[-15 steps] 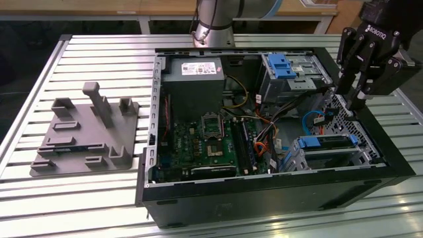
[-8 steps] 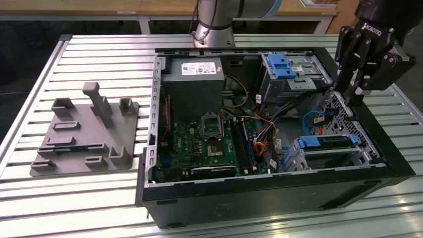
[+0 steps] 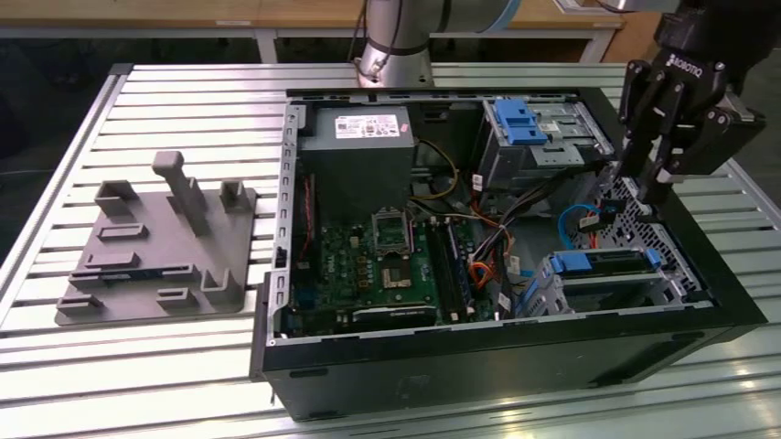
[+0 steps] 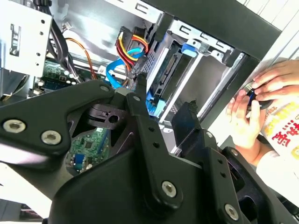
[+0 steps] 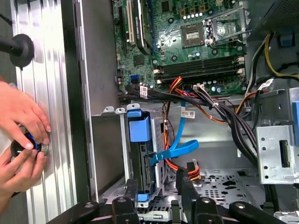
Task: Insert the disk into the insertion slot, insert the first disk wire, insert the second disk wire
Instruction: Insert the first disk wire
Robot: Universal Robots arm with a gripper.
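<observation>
The tool (image 5: 159, 192), fingers apart and empty, hangs near the disk (image 5: 139, 129) seated in the insertion slot (image 3: 616, 289). We judge the loose blue cable (image 5: 180, 145) could snag a descending finger.

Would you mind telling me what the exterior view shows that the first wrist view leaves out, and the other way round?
Exterior view's own: the grey fixture plate lying on the slatted table at the exterior view's left, and the arm's base column.
First wrist view's own: a person's hands beside the computer case, holding a small round black object.
Shared: the motherboard, the blue cable, the open gripper, and the disk sitting in the insertion slot.
</observation>
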